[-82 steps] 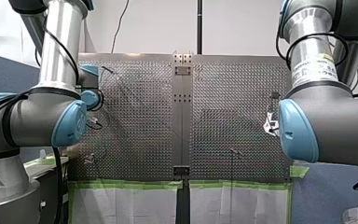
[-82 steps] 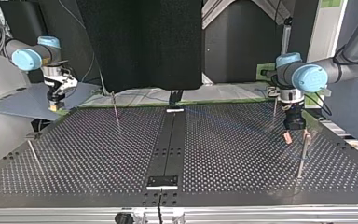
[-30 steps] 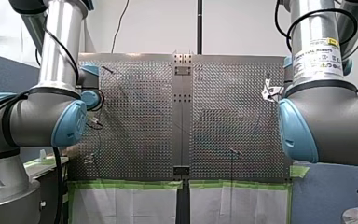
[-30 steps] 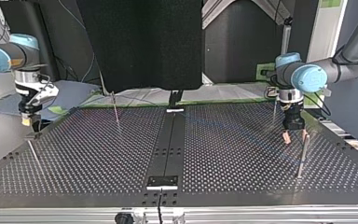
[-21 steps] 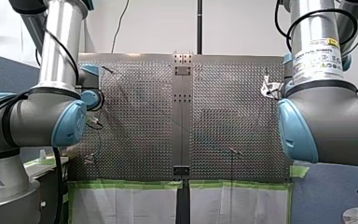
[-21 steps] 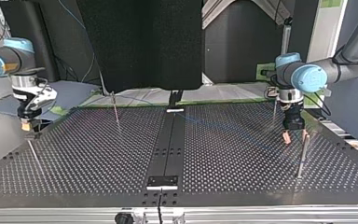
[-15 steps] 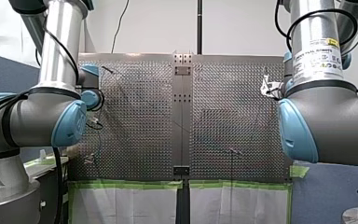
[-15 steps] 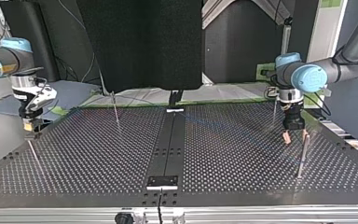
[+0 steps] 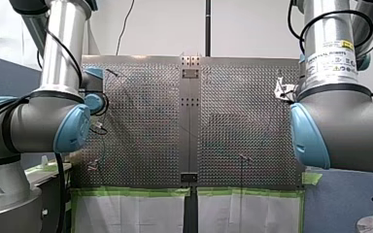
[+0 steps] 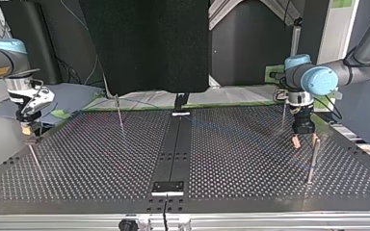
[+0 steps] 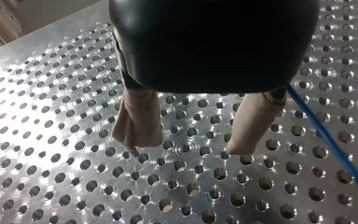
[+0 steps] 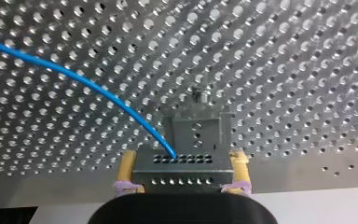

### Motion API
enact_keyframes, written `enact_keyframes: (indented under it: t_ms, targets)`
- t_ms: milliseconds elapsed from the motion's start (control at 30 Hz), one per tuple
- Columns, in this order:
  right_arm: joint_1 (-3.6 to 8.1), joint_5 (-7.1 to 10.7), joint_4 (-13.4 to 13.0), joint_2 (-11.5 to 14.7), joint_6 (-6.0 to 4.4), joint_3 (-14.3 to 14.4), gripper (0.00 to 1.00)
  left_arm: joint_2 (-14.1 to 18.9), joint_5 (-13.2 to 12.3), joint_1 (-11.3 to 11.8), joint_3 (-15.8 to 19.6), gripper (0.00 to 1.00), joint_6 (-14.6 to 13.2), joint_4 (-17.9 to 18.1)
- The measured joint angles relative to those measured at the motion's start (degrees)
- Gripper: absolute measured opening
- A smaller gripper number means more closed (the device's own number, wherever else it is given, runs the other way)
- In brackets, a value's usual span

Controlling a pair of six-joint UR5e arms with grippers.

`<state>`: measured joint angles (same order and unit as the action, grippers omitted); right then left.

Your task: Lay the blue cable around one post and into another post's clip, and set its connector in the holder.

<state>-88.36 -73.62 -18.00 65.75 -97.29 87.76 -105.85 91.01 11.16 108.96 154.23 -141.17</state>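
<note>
Top view: the right pincer [image 10: 26, 127] has travelled from the far edge of the surface [image 10: 221, 159] to the view's left edge and hangs low there. The left pincer [image 10: 306, 140] has not moved. Right wrist view: the right pincer's yellow pads pinch the connector [image 12: 177, 175], and the cable [image 12: 74, 74] leaves its face. The holder [image 12: 196, 127] stands just ahead, apart from the connector. Left wrist view: the left pincer is spread and empty, with the cable beside one finger. Seating the connector appears to be the step in hand. No routing round posts is visible.
</note>
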Motion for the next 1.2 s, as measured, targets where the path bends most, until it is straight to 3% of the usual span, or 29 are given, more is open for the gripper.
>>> enact_keyframes:
  t_ms: [200,433,667,1200]
  targets:
    - [0.66,1.86,-0.4,-0.7,-0.11,-1.4,0.0,0.0,0.0,0.0,0.0,1.0,-0.1,0.0]
    - [0.81,3.15,0.0,-2.7,0.3,-3.1,0.0,0.0,0.1,0.0,0.0,1.0,-0.1,0.0]
    - [0.79,5.48,-1.4,-4.0,1.01,-3.9,0.0,0.0,0.1,0.0,0.0,1.0,-0.2,0.0]
    - [1.22,6.56,-1.5,-4.2,2.06,-4.8,0.0,0.0,0.0,0.1,0.0,1.0,-0.1,0.5]
